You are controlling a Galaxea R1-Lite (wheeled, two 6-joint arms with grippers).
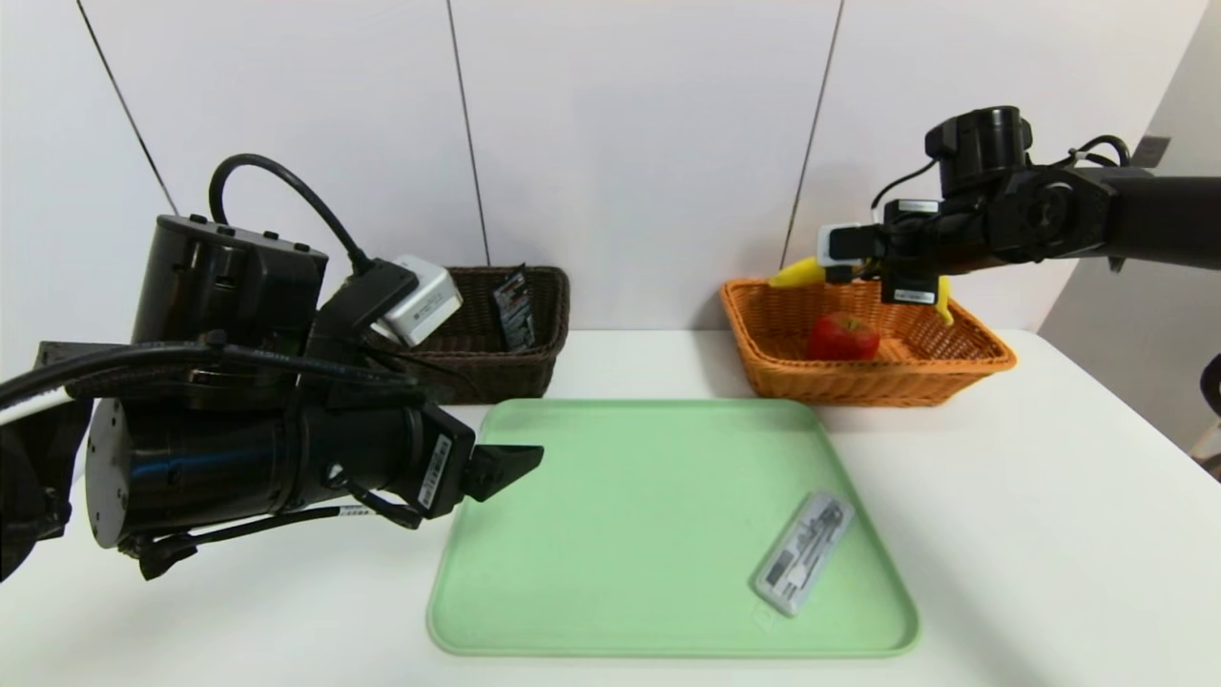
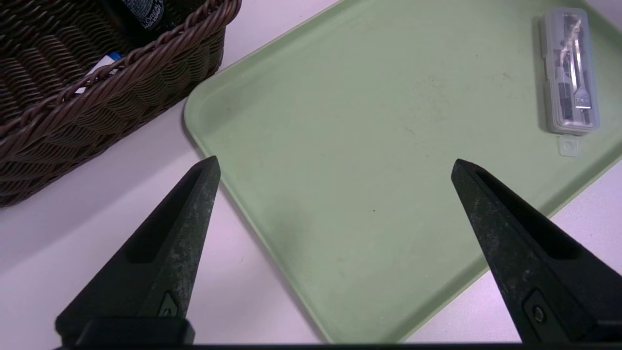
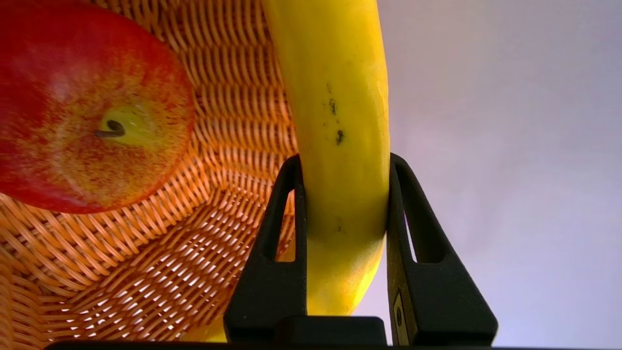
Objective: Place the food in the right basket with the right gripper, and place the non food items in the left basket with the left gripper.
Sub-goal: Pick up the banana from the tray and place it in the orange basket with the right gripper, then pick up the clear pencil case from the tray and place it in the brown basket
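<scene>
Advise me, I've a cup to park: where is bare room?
The green tray between the left pincer and clear case; also the table right of the tray. Crowded: the orange basket, with the apple inside and the right pincer gripping the banana above.

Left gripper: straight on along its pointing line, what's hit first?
Likely the green tray: its bare surface fills the space ahead between the open fingertips of the left gripper. How far off is unclear.
</scene>
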